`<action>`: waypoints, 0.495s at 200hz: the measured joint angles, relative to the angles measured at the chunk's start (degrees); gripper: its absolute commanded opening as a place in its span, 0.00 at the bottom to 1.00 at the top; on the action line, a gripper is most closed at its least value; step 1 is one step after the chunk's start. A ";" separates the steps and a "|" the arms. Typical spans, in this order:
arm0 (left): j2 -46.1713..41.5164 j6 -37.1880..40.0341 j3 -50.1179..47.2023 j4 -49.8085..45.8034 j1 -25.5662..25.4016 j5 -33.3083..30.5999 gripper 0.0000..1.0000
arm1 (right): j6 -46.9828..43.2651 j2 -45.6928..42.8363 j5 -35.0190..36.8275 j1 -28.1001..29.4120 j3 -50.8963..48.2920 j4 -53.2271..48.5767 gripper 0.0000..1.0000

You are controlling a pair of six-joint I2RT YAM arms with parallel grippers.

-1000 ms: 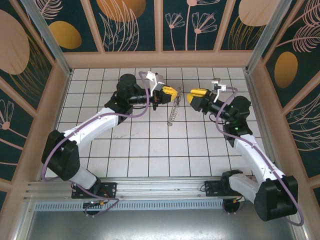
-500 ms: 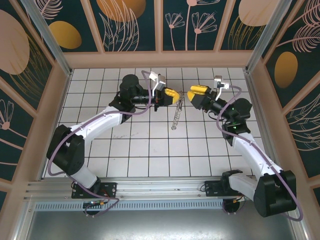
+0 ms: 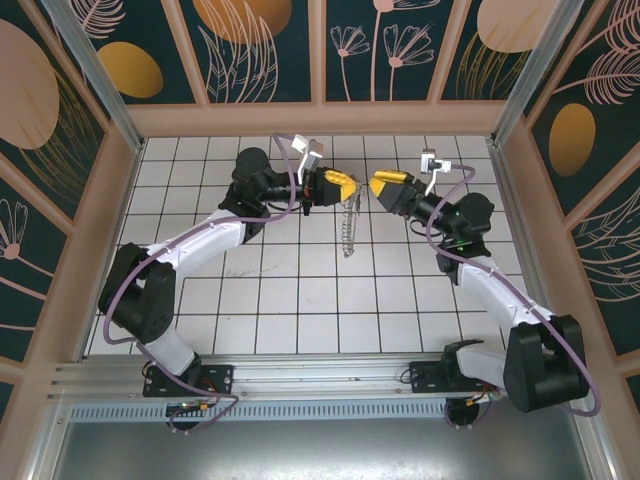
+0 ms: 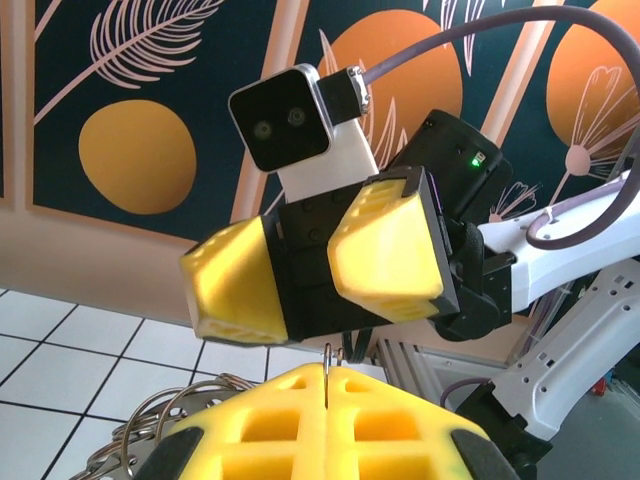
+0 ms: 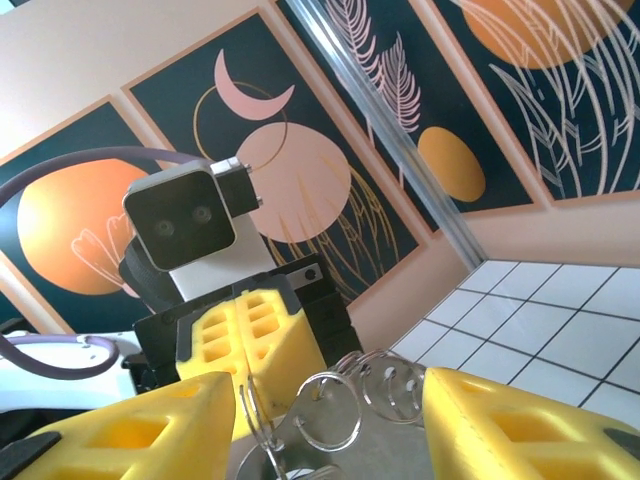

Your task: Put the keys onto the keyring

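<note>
Two arms up over the far middle of the tiled table (image 3: 300, 300), tips facing. Left side first: left gripper (image 3: 350, 188) pointing right, clamped tight on the keyring (image 3: 348, 228). From the left wrist camera, yellow pads (image 4: 400, 425) pressed flat together with one thin wire of the ring nipped in the seam. Hanging straight down from that grip as a chain-like strand of small grey metal pieces; lower end at tile level, touching or not cannot tell. Just right of it: right gripper (image 3: 376, 188) pointing left, near the left tips but apart. Half open, holding nothing. From the right wrist camera, fingers (image 5: 130, 425) either side of the wire coils, clear of them. Cannot pick out the lone dark key from the fringe pieces.
</note>
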 measured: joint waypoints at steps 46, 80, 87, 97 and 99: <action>0.79 -3.08 -0.07 3.39 0.00 0.11 0.00 | 0.39 1.07 0.07 2.60 0.00 2.05 0.50; 1.20 -5.25 -0.24 5.86 0.00 0.07 0.00 | 0.42 2.40 0.48 3.58 0.00 2.93 0.46; 1.29 -5.64 -0.24 6.29 0.00 0.04 0.00 | 0.42 2.49 0.55 3.72 0.00 3.02 0.45; 1.44 -6.12 -0.28 6.80 0.00 -0.02 0.00 | 0.44 2.56 0.66 3.89 0.00 3.30 0.43; 1.49 -6.29 -0.31 6.88 0.00 0.00 0.00 | 0.44 2.56 0.66 3.93 0.00 3.34 0.43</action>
